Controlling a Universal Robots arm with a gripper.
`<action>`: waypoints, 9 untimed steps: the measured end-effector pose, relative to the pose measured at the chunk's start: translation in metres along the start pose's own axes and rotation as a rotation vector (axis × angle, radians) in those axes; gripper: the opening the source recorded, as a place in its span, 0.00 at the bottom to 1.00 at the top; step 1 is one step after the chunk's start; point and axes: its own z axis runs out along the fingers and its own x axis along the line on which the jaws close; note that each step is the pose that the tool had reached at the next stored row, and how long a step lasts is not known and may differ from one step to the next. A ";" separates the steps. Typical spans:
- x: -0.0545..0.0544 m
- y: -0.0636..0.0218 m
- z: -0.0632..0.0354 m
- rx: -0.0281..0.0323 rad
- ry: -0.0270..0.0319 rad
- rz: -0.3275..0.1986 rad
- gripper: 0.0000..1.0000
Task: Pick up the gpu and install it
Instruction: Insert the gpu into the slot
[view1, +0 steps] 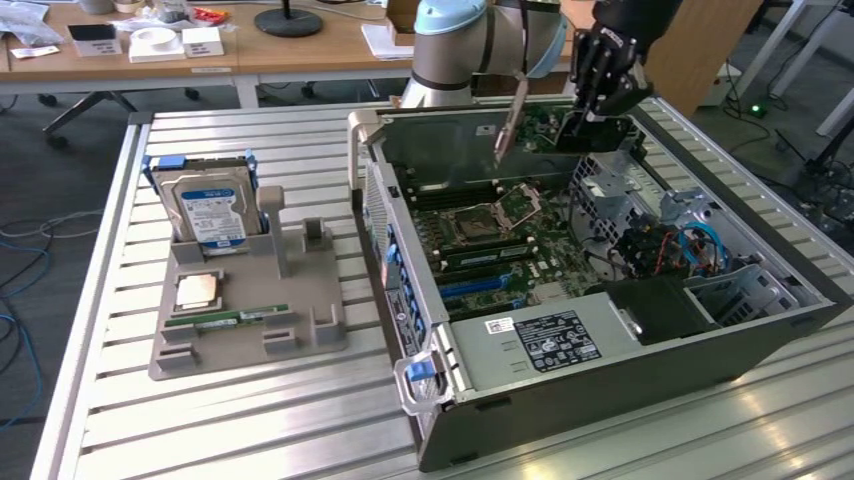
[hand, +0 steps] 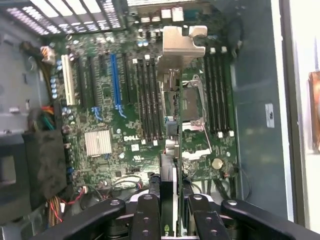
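My gripper (view1: 589, 118) is shut on the gpu (view1: 545, 135), a thin card with a silver metal bracket (view1: 510, 122) at its end. It hangs over the far part of the open computer case (view1: 561, 375), high above the motherboard (view1: 501, 245). In the wrist view the gpu (hand: 170, 165) shows edge-on between the black fingers (hand: 147, 215), and its bracket (hand: 183, 41) points away from the camera. The card floats above the empty CPU socket (hand: 187, 102) and the memory slots. A blue expansion slot (hand: 116, 82) lies off to one side of it.
The case lies on its side on a slatted metal table (view1: 200, 420). At the exterior view's left, a grey holder (view1: 240, 330) carries an upright hard drive (view1: 207, 210), a CPU (view1: 198, 291) and a RAM stick (view1: 227, 320). Inside the case are cables (view1: 667, 250) and a power supply (view1: 554, 335).
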 end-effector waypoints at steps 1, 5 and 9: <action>0.000 0.0000 0.0001 -0.0005 0.0006 -0.019 0.26; 0.000 0.0000 0.0006 -0.0022 0.0028 -0.091 0.26; 0.000 0.0000 0.0006 -0.0029 0.0040 -0.120 0.26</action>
